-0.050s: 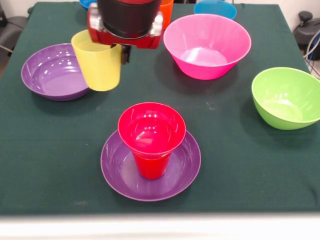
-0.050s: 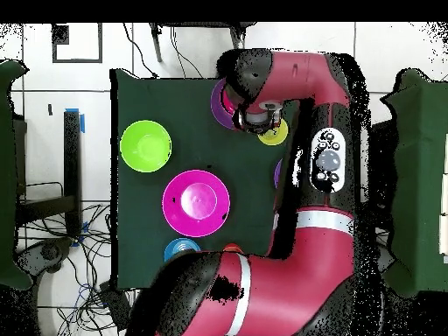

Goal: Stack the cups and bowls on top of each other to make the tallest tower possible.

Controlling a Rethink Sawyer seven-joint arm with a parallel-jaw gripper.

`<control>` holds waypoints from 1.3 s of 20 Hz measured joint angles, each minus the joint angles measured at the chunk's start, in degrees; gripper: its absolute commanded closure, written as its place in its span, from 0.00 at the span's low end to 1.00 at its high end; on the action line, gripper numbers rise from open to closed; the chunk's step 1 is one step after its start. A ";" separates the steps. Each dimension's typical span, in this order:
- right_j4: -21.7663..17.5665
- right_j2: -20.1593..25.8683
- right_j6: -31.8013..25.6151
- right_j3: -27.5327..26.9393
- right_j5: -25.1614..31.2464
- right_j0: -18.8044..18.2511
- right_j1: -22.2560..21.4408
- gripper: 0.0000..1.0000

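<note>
Front view: two purple bowls [image 1: 55, 72] [image 1: 151, 167], near one bearing red cup [image 1: 151, 135]; one pink bowl [image 1: 207, 46]; one lime bowl [image 1: 287, 97]. Claw [image 1: 122, 50] grasping yellow cup [image 1: 97, 60], lifted, tilted. Overhead view: arm [image 2: 306, 175] covers desk [image 2: 140, 96] right; three bowls unobstructed.

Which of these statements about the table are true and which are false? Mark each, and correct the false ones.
1. The red cup stands upright in a purple bowl. True.
2. The yellow cup rests on the table beside the lime green bowl. False: it hangs tilted under the gripper, above the cloth, next to the other purple bowl.
3. The pink bowl holds nothing. True.
4. The lime green bowl is stacked inside the pink bowl. False: it sits apart, on the cloth.
</note>
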 measured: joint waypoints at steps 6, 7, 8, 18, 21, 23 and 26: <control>0.03 -0.07 0.00 -1.34 0.00 2.29 0.01 1.00; 0.05 -0.07 0.00 -1.39 0.01 2.40 0.01 1.00; 0.07 -0.07 0.00 -1.45 0.01 2.50 0.02 1.00; 0.39 -0.07 0.00 -1.70 0.00 2.89 0.11 1.00; 0.42 -0.07 0.00 -1.69 0.01 2.88 0.10 1.00; 0.43 -0.07 0.00 -1.71 0.01 2.80 0.10 1.00; 0.43 -0.07 0.00 -1.92 0.00 2.66 0.22 1.00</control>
